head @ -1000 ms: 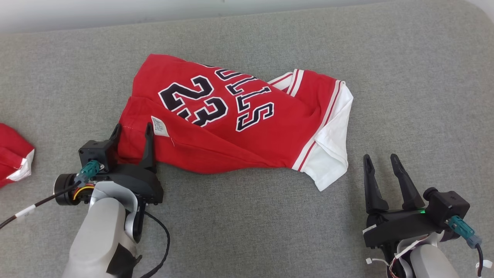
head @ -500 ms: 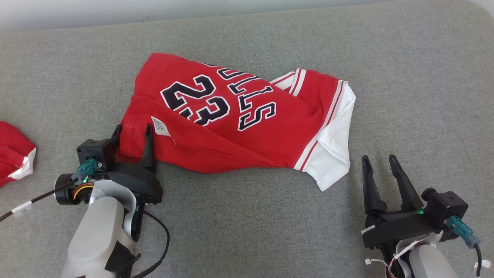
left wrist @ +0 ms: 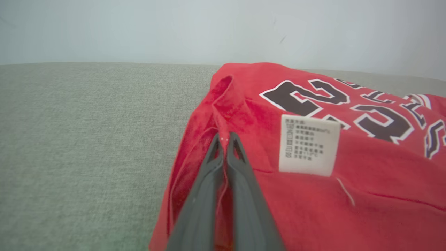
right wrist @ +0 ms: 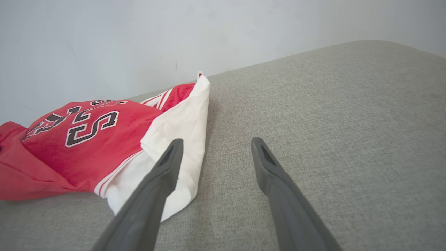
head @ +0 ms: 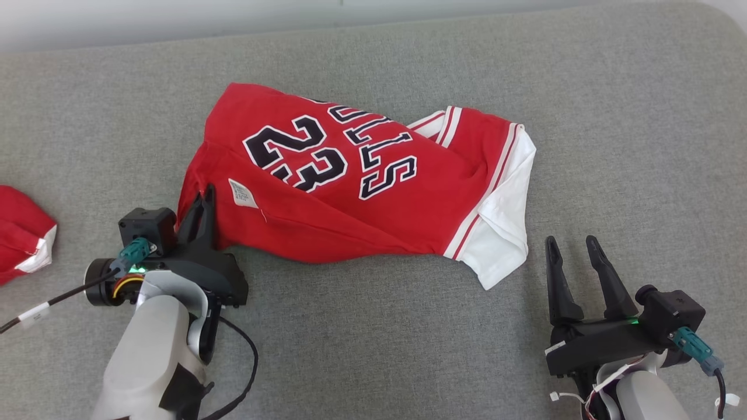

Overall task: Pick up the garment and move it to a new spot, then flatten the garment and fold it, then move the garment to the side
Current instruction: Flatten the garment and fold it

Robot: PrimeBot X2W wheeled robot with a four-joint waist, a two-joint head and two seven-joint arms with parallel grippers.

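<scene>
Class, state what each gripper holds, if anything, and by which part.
Left gripper pinches the red jersey by an edge fold beside its care label. Right gripper holds nothing.

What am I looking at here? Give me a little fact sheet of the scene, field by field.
garment: red jersey, rumpled, number 23 facing up
surface: grey surface
left end effector: shut on the jersey's edge, beside the white label
right end effector: open, apart from the white sleeve
extra: another red cloth, far left
</scene>
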